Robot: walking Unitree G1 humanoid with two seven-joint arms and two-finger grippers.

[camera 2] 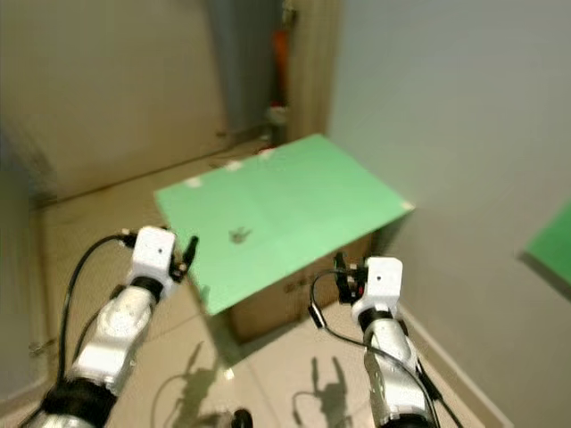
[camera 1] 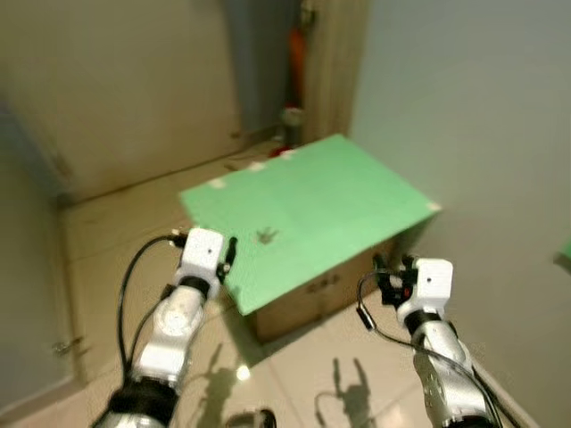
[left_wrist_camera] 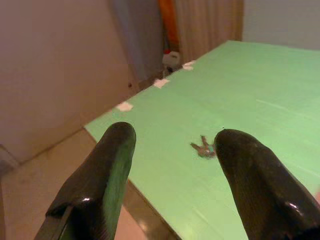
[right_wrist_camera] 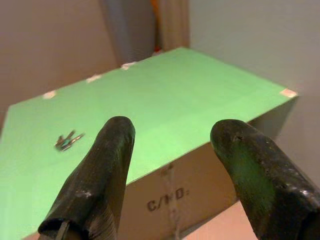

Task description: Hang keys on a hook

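- Left gripper [left_wrist_camera: 170,165] up in front of the robot, black fingers [left_wrist_camera: 100,180] spread wide, nothing between them, aimed across the green board [camera 1: 339,192].
- Right gripper [right_wrist_camera: 172,165] the same story: wide, nothing in it, hovering just off the board's near right edge.
- There are the keys [camera 1: 266,235], a small dark bunch lying flat on the green board, toward its near left edge, well apart from both grippers.
- The green board caps a cardboard box [right_wrist_camera: 195,195]; black lettering shows on the box's front face, its inside hidden under the board.
- White tape tabs [left_wrist_camera: 124,106] sit along the board's far left edge, one more at the right corner.
- Both silver arms are raised, forearms bent forward, wrists level, black cables [camera 1: 125,294] looping off them.
- Their shadows fall on the glossy tiled floor [camera 1: 294,366] in front of the box.
- Beyond the far corner, an orange-red thing [camera 1: 295,53] stands by a doorway, too blurred to name.
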